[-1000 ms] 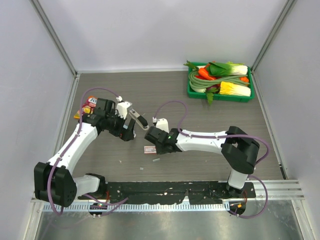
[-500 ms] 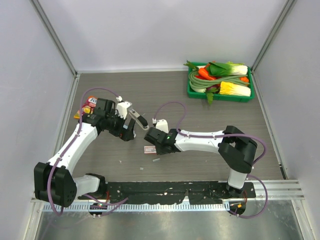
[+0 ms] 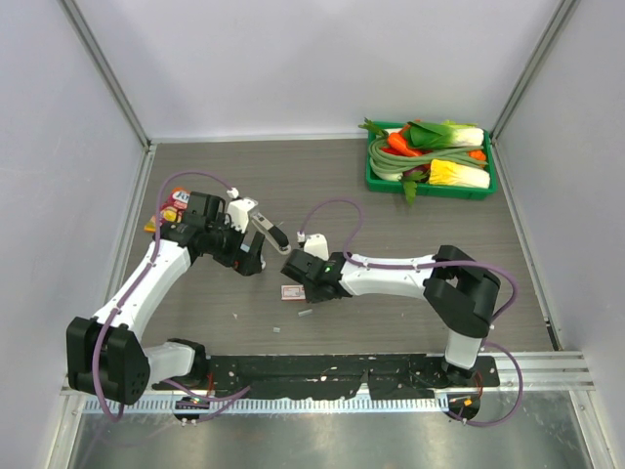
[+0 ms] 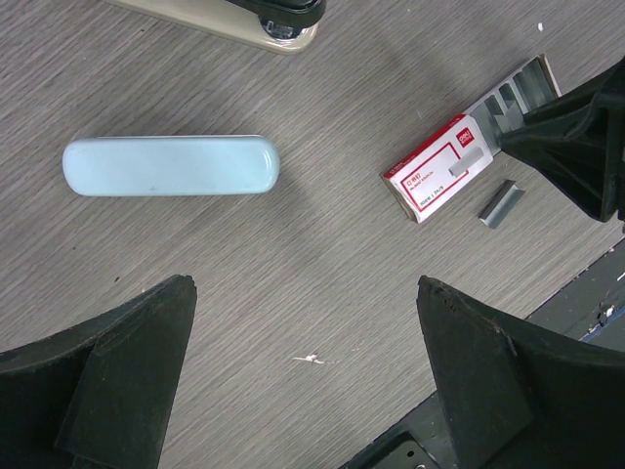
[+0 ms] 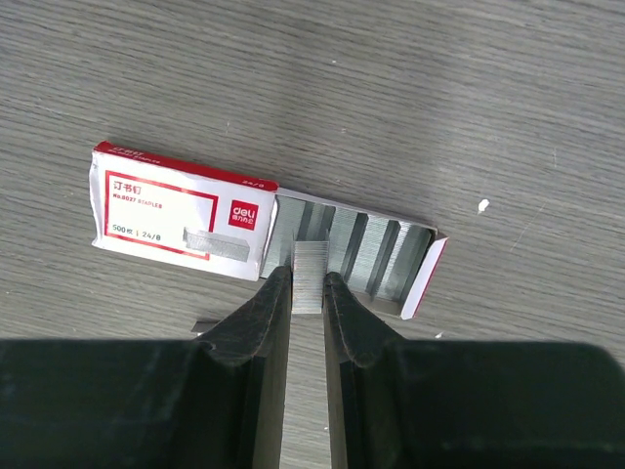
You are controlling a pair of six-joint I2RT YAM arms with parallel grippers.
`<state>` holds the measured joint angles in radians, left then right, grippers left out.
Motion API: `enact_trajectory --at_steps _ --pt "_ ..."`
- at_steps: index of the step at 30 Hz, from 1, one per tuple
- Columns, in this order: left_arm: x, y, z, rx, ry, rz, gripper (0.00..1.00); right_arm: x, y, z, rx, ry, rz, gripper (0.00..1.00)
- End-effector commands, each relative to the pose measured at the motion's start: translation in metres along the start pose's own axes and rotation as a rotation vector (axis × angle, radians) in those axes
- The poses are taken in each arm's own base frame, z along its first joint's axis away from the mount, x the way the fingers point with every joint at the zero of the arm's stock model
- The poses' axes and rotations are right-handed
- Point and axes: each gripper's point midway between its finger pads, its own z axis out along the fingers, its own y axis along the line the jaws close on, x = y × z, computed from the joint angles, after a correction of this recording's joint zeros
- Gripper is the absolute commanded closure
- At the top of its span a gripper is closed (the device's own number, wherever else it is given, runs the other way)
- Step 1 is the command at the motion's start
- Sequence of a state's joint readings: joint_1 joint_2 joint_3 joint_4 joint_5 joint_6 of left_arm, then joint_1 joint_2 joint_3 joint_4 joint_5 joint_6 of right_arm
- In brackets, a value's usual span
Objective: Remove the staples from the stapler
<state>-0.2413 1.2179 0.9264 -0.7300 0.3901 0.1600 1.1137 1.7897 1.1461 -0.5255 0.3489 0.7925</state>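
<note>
A pale blue block [image 4: 171,166] lies flat on the table, and the stapler's pale part with dark metal [image 4: 264,20] shows at that view's upper edge. From above, the stapler [image 3: 270,233] lies between the arms. My left gripper [image 4: 303,288] hovers open over bare table below the blue block, holding nothing. My right gripper [image 5: 310,278] is shut on a short strip of staples [image 5: 311,269], held over the open tray [image 5: 391,256] of a red-and-white staple box [image 5: 181,210]. Another loose staple strip [image 4: 500,203] lies beside the box.
A green tray of toy vegetables [image 3: 430,161] stands at the back right. Small colourful items [image 3: 171,207] lie by the left wall, behind the left arm. Tiny bits [image 3: 276,329] lie near the front edge. Grey walls close in both sides and the back.
The right arm's elbow has crept slightly left. Both grippers and the things on the table look unchanged.
</note>
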Motion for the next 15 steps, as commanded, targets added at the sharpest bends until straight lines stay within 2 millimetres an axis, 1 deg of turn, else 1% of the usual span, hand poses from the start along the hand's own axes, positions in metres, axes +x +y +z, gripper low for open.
enact_trajectory --at_steps 1,6,12,15 --pt "-0.0075 -0.0047 -0.0023 0.028 -0.032 0.001 0.01 -0.0126 0.0068 -0.0002 0.000 -0.049 0.006 0.91" --pt "-0.0063 -0.0037 -0.0026 0.025 -0.027 0.006 0.01 -0.0139 0.0059 -0.0003 0.005 -0.054 0.003 0.88" --pt "-0.0067 -0.0055 -0.0021 0.033 -0.031 0.004 0.01 -0.0170 0.0052 -0.0012 0.007 -0.066 0.007 0.88" --pt "-0.0069 -0.0065 -0.0028 0.037 -0.034 0.006 0.01 -0.0166 0.0051 -0.0008 0.008 -0.065 0.005 0.83"
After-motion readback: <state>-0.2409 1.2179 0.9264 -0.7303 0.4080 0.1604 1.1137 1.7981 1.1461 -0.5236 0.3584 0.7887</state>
